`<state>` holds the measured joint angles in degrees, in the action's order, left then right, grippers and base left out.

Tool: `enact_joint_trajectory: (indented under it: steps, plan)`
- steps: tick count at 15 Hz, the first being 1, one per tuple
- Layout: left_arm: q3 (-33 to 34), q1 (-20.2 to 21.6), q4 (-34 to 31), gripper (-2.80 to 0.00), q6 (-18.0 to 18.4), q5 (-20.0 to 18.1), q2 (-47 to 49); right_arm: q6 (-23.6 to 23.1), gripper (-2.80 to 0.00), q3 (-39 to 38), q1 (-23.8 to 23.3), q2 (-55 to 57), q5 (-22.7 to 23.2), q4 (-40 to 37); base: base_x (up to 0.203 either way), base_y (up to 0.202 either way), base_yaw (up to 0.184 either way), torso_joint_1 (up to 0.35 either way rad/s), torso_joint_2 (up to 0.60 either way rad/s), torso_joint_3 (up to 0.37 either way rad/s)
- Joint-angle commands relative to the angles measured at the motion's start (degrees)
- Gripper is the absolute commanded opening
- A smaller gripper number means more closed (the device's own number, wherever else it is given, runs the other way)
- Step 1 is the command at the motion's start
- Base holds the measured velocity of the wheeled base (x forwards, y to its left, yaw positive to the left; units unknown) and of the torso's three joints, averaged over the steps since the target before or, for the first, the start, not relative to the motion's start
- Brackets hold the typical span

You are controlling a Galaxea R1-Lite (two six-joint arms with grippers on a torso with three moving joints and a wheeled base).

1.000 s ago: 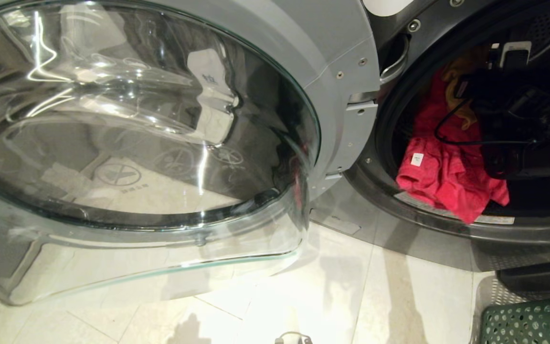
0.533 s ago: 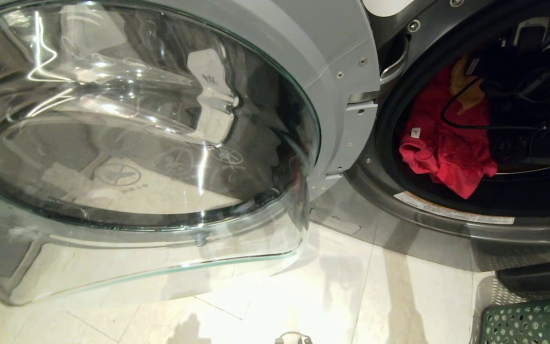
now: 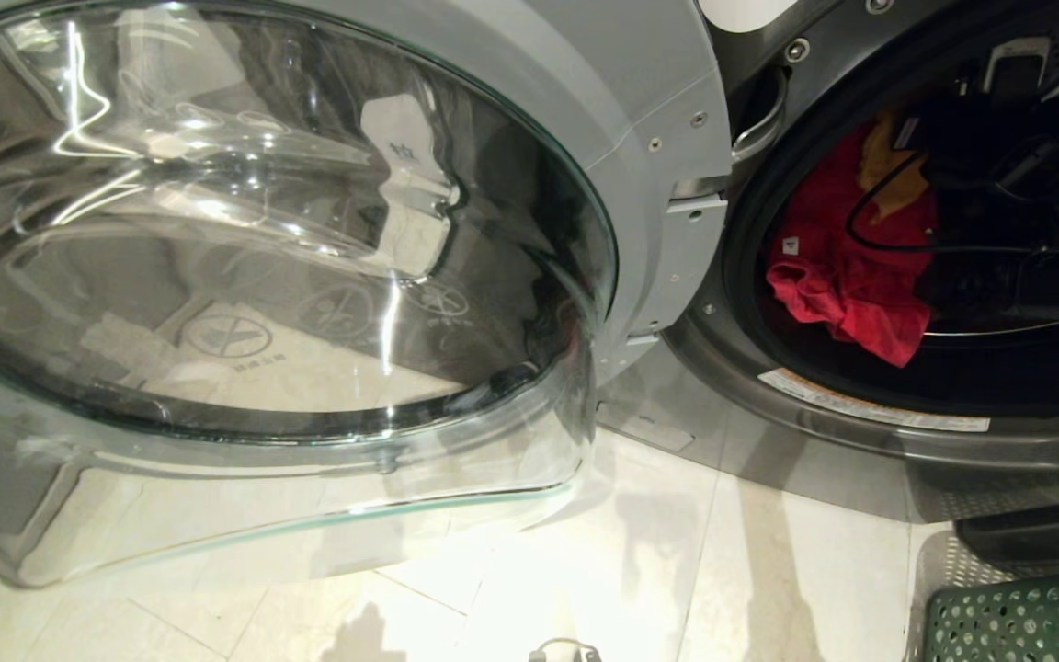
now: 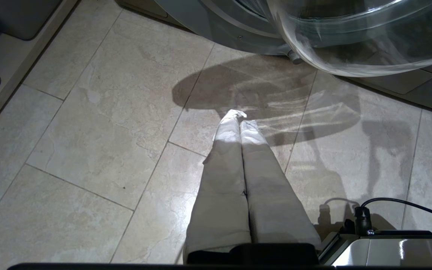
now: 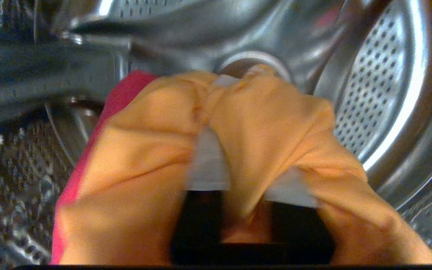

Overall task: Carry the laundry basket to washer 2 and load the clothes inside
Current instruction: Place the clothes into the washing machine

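Observation:
Washer 2 (image 3: 768,432) stands with its round glass door (image 3: 263,276) swung wide to the left; its label is out of view. My right arm (image 3: 989,184) reaches into the drum. A pink-red garment (image 3: 847,276) hangs inside the opening, and a yellow garment (image 3: 888,165) shows above it. In the right wrist view the yellow garment (image 5: 144,157) drapes over my right gripper (image 5: 242,97), whose fingers (image 5: 208,168) stand apart with a fold of cloth between them. A corner of the green laundry basket (image 3: 1017,625) shows at the lower right. My left gripper (image 4: 239,118) hangs shut over the floor.
The open door fills the left and middle of the head view, low over the pale floor tiles (image 3: 677,570). The perforated steel drum wall (image 5: 373,93) surrounds the right gripper. A dark machine base (image 3: 1035,533) lies behind the basket.
The right arm has risen a little inside the drum and carried the clothes up. The pink-red garment no longer hangs over the door rim. The right fingers have parted.

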<state>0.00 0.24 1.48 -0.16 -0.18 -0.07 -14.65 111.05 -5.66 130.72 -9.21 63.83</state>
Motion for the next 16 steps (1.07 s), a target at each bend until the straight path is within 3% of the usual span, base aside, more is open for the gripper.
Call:
enact_joint_trajectory:
  steps: [1, 7, 10, 12, 14, 16]
  plan:
    - [0.6, 0.0, 0.0, -2.80, 0.0, 0.0, 0.1, -0.2, 0.00, -0.1, 0.0, 1.8, 0.1, 0.2, 0.000, 0.000, 0.000, 0.000, 0.00, 0.000]
    - [0.6, 0.0, 0.0, -2.80, 0.0, -0.1, 0.0, -1.7, 0.00, -1.8, 0.2, 2.7, 0.3, -0.1, 0.000, 0.000, 0.000, 0.000, 0.00, 0.000]
    - [0.6, 0.0, 0.0, -2.80, 0.0, -0.1, 0.0, -0.1, 0.00, -14.5, 0.3, -3.0, 2.0, -3.8, 0.000, 0.000, 0.000, 0.000, 0.00, 0.000]
    - [0.6, 0.0, 0.0, -2.80, 0.0, -0.1, 0.1, 4.3, 0.00, -22.9, 0.9, -8.1, 3.3, -11.1, 0.000, 0.000, 0.000, 0.000, 0.00, 0.000]
    - [0.6, 0.0, 0.0, -2.80, 0.0, -0.1, 0.1, 8.3, 0.00, -26.8, 1.6, -11.5, 3.5, -16.3, 0.000, 0.000, 0.000, 0.000, 0.00, 0.000]
    - [0.6, 0.0, 0.0, -2.80, 0.0, -0.1, 0.1, 8.9, 0.00, -29.2, 1.7, -14.9, 3.4, -18.7, 0.000, 0.000, 0.000, 0.000, 0.00, 0.000]
